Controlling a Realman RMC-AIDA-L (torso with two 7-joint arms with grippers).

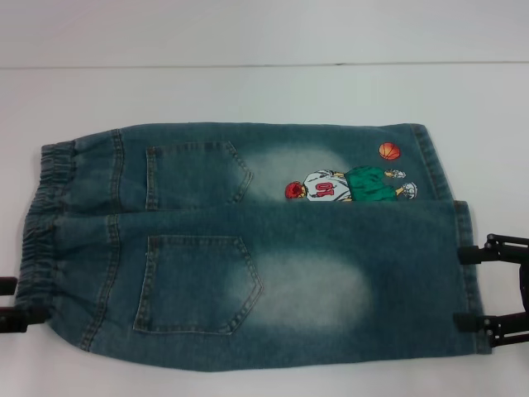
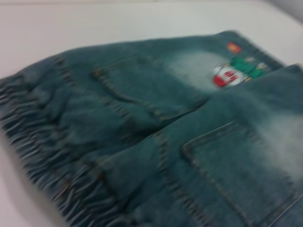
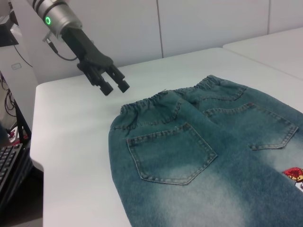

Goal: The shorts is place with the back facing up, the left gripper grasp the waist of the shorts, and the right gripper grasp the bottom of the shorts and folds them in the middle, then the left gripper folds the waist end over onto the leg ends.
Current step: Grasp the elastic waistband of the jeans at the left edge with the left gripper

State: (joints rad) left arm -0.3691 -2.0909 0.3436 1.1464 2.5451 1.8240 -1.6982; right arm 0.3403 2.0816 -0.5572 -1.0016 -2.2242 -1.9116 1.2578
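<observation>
The shorts (image 1: 248, 248) lie flat on the white table, back pockets up, and fill much of the left wrist view (image 2: 165, 118). The ruched waist (image 1: 45, 215) is at the left. The two hemmed leg ends (image 1: 464, 223) are at the right, one beside the cartoon print (image 1: 347, 186). My left gripper (image 1: 16, 302) stands open just outside the near corner of the waist. The right wrist view shows this left gripper (image 3: 115, 88) hovering a little off the waist (image 3: 156, 101). My right gripper (image 1: 469, 288) is open at the near leg's hem, holding nothing.
The table (image 1: 248, 91) runs on behind the shorts. In the right wrist view its edge (image 3: 38, 156) drops off beside the waist end, with a keyboard (image 3: 9, 165) below. A second table (image 3: 270, 45) stands beyond a gap.
</observation>
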